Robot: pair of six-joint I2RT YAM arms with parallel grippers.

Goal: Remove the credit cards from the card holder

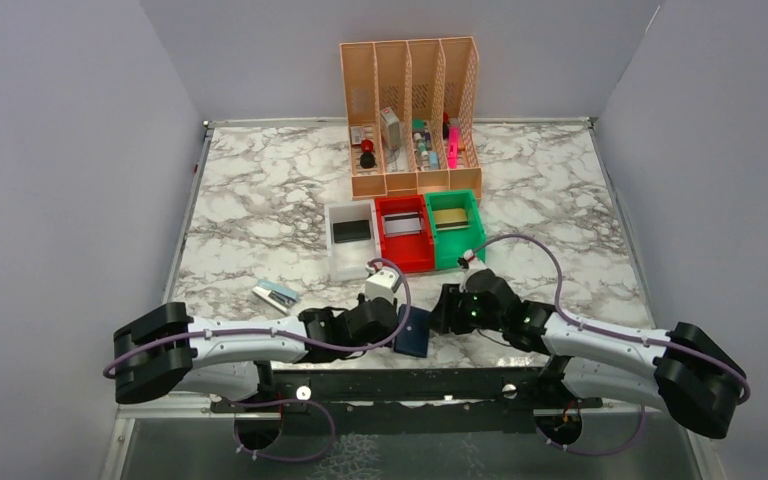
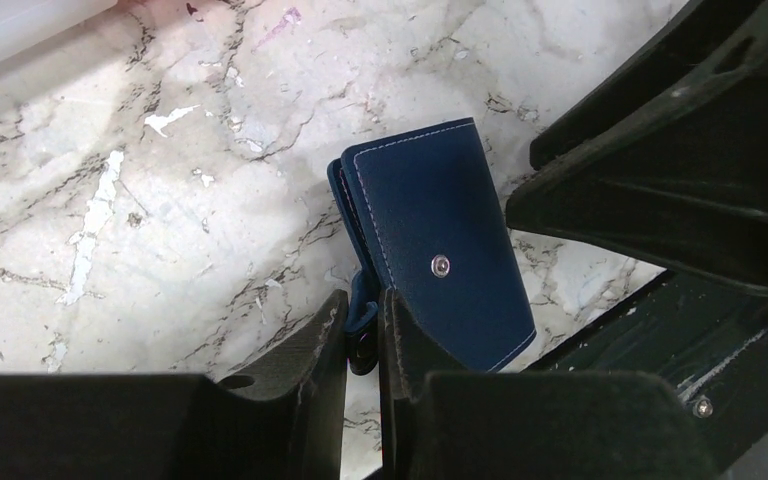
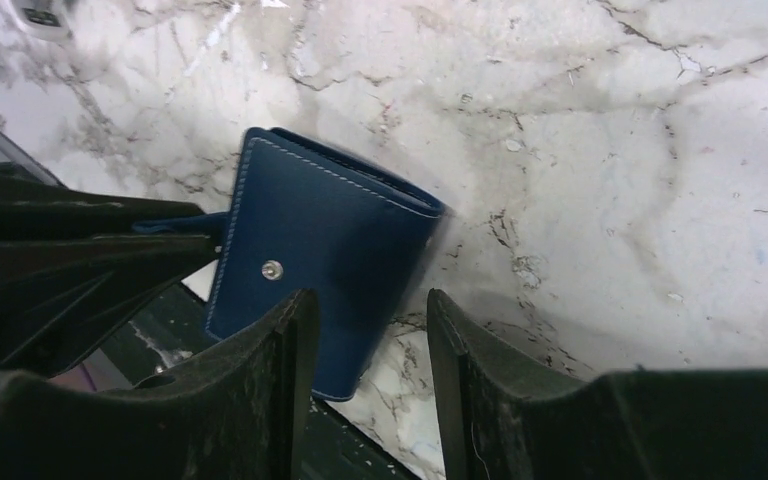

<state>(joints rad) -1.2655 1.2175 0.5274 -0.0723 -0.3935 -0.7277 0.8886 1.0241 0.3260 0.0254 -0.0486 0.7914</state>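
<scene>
White arm shells (image 1: 240, 343), black joints (image 1: 150, 350), looping purple cables (image 1: 523, 238), black left end effector (image 2: 363, 310)

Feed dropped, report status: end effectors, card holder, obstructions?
Left end effector shut on strap of card holder. Right end effector open, beside it. Holder folded shut. Nothing in the way.

marble table (image 1: 260, 190), orange rack (image 1: 415, 183), three coloured bins (image 1: 407, 260)

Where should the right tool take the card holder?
The free edge opposite the tab pinched by the left tool, approached from the right. The card holder is folded shut and flat, and that thin edge sits between the right tool's open fingers.
</scene>
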